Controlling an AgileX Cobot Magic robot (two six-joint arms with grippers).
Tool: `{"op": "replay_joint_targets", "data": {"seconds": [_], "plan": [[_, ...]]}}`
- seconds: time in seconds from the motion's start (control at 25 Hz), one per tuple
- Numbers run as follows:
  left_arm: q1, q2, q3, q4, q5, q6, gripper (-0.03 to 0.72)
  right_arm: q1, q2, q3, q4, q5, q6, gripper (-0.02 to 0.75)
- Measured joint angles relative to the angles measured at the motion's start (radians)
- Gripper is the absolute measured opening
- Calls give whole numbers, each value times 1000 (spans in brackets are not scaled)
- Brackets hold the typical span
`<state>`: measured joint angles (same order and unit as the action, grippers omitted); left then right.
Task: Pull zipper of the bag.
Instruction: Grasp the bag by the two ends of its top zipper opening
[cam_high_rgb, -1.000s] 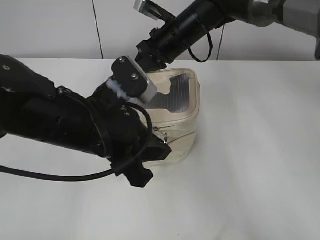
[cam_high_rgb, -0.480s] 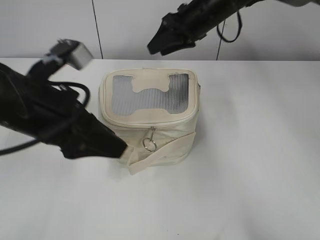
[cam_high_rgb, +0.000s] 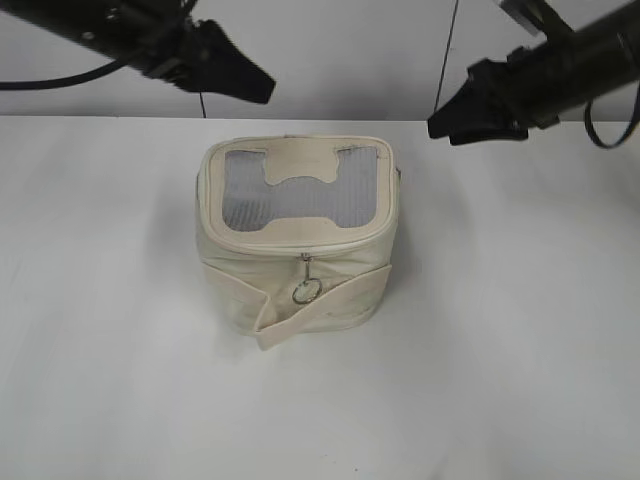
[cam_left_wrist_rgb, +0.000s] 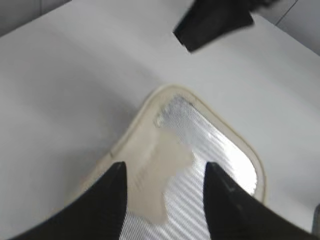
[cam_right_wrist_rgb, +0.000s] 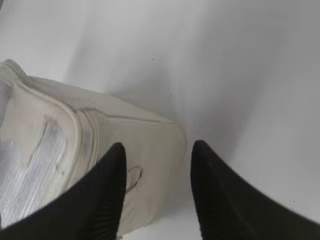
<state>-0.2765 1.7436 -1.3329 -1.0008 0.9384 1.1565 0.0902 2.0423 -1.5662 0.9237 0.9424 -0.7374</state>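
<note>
The cream bag (cam_high_rgb: 300, 270) stands upright mid-table, with a grey mesh top and a bone-shaped patch. Its zipper (cam_high_rgb: 300, 240) runs round the top rim and looks shut; one slider with a ring pull (cam_high_rgb: 306, 290) hangs at the front. My left gripper (cam_high_rgb: 250, 85) is raised at the back left, open and empty; its wrist view looks down on the bag's mesh top (cam_left_wrist_rgb: 210, 150) between the jaws (cam_left_wrist_rgb: 165, 172). My right gripper (cam_high_rgb: 450, 125) is raised at the back right, open and empty. Its jaws (cam_right_wrist_rgb: 157, 155) frame the bag's side (cam_right_wrist_rgb: 150, 145), where the same ring pull (cam_right_wrist_rgb: 134, 177) shows.
The white table (cam_high_rgb: 500, 350) lies around the bag. A loose cream strap (cam_high_rgb: 320, 310) crosses the bag's front side. A pale wall with dark seams stands behind the table.
Both arms have pulled up and away from the bag: the left to the back left, the right to the back right. The bag stands free, its ring pull hanging at the front.
</note>
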Motion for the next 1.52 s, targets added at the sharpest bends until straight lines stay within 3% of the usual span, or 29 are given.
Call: {"op": "replay_joint_targets", "data": {"seconds": [0.12, 0.24, 0.36, 0.56, 0.92, 1.24, 1.32, 1.44, 1.52], "plan": [[-45, 181, -258, 25, 41, 2, 387, -3, -173, 395, 302, -251, -391, 347], [-87, 334, -491, 53, 131, -12, 387, 13, -258, 679, 726, -292, -867, 347], [-107, 457, -670, 55, 217, -60, 387, 15, -257, 780, 851, -277, -1067, 347], [-108, 578, -805, 83, 266, -106, 390, 15, -237, 793, 879, -256, -1124, 347], [-113, 615, -815, 136, 274, -147, 390, 15, -233, 793, 887, -241, -1133, 347], [-171, 615, -815, 212, 274, -174, 386, 15, -227, 793, 896, -241, -1134, 347], [-176, 615, -815, 230, 275, -181, 324, 15, -227, 793, 896, -241, -1134, 347], [-177, 615, -815, 253, 277, -185, 111, 15, -227, 793, 897, -241, -1161, 347], [-178, 615, -815, 257, 278, -189, 62, 15, -227, 793, 897, -241, -1205, 347]]}}
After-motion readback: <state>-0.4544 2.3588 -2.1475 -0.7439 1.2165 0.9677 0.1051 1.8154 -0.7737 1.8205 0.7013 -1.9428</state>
